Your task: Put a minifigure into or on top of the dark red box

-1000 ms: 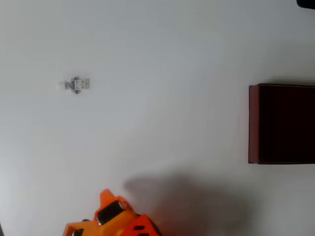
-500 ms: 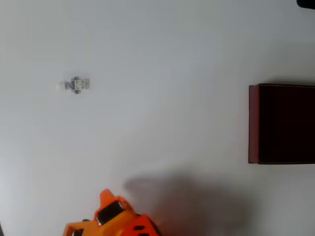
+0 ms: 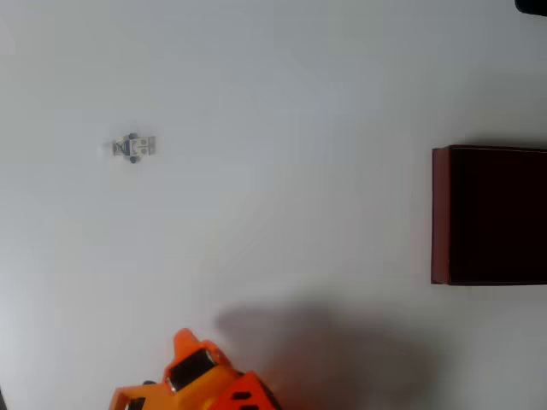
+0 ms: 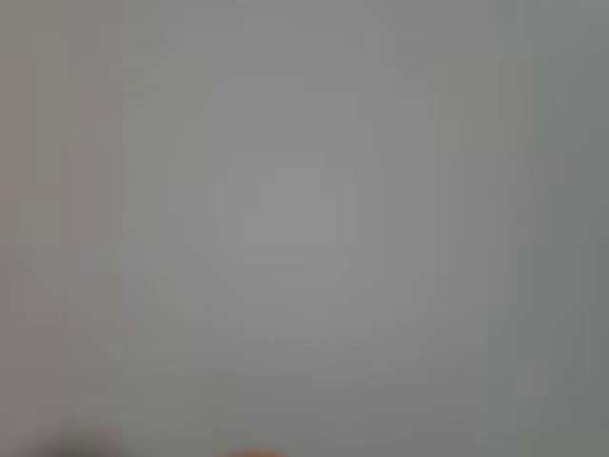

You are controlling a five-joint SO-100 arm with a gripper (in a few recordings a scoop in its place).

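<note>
The minifigure point(image 3: 134, 147), tiny, white and grey with dark marks, lies flat on the white table point(image 3: 282, 111) at the upper left of the overhead view. The dark red box point(image 3: 491, 214) stands at the right edge, with a maroon side and a near-black top, partly cut off by the frame. My orange arm point(image 3: 195, 378) pokes in at the bottom edge, far below the minifigure and well left of the box. Its fingers cannot be made out there, so open or shut is unclear. The wrist view is a blurred grey surface with a thin orange sliver point(image 4: 252, 454) at its bottom edge.
A soft shadow point(image 3: 333, 354) of the arm falls on the table to the right of it. A small dark object point(image 3: 532, 6) sits at the top right corner. Bare white table lies between the minifigure and the box.
</note>
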